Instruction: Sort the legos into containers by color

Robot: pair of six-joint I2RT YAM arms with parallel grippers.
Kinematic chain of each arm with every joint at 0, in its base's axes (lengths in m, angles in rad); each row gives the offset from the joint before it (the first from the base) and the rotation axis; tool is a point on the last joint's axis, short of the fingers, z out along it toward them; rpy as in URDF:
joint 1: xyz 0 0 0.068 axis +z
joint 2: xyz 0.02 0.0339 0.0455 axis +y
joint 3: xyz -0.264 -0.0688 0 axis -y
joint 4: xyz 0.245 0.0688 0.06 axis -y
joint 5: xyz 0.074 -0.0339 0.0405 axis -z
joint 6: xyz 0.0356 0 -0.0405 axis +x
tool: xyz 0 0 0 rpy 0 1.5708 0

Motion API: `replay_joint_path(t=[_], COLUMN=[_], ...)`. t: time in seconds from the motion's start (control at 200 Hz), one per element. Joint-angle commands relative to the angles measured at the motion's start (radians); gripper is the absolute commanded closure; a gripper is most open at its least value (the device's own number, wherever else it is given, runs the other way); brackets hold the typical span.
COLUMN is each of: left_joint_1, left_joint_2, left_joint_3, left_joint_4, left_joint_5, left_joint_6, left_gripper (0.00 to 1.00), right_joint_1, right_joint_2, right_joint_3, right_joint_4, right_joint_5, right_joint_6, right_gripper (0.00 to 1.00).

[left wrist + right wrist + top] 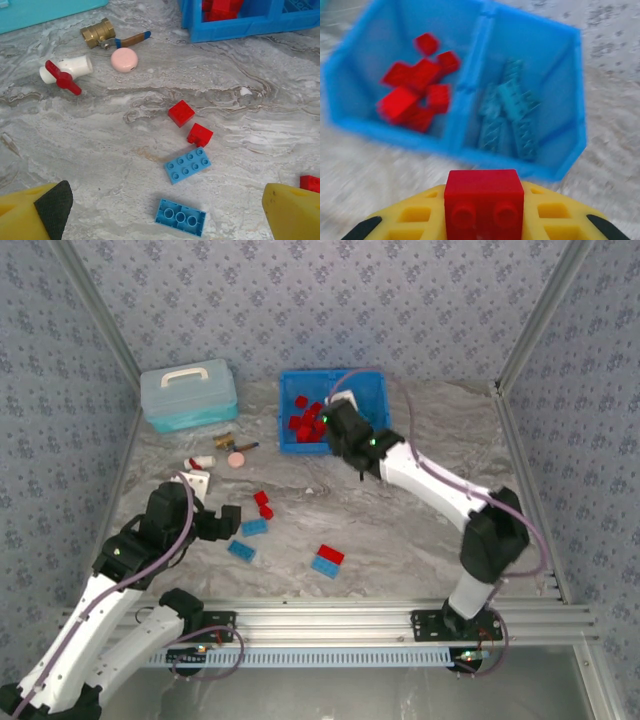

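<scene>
right wrist view: my right gripper (485, 220) is clamped on a red lego (484, 202), studs facing the camera.
target: blue bin (530, 167) lies at 12 o'clock from the held brick; red compartment (415, 85) at 11 o'clock, light blue compartment (512, 115) at 1 o'clock.
key relation: I judge the next move needs a shift toward 11 o'clock.
left gripper (165, 215): wide open, holding nothing.
loose legos: two red bricks (181, 113), two blue bricks (187, 165) on the table (100, 150), 12 o'clock of the left gripper, which is nearer.
</scene>
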Motion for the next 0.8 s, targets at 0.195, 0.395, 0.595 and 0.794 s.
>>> replay_joint_path(t=[0.195,0.395,0.595,0.794], left_joint_1=[0.009,0.01,-0.004,-0.115], left_joint_2=[-0.033,-0.016,0.061,0.208], left_joint_3=[-0.01,-0.017,-0.03,-0.046], left_joint_4=[0.029,0.042,0.109,0.172], left_joint_5=[0.026,0.019,0.027,-0.051], left_joint_6=[0.011,0.01,-0.131,-0.362], left_gripper=[0.01,0.01,0.01,0.03], right_joint_1=[-0.19,-0.191,-0.187,-0.177], right_joint_2=[0.513,0.604,0.393,-0.003], right_joint_3=[0.568,0.729,0.61,0.271], right_joint_4=[-0.145,-0.242,-0.202,-0.105], right_joint_5=[-0.049,-0.06,-0.076,-0.149], right_joint_6=[-0.058,-0.053,-0.059,-0.02], right_gripper=[0.69,0.45,0.45,0.43])
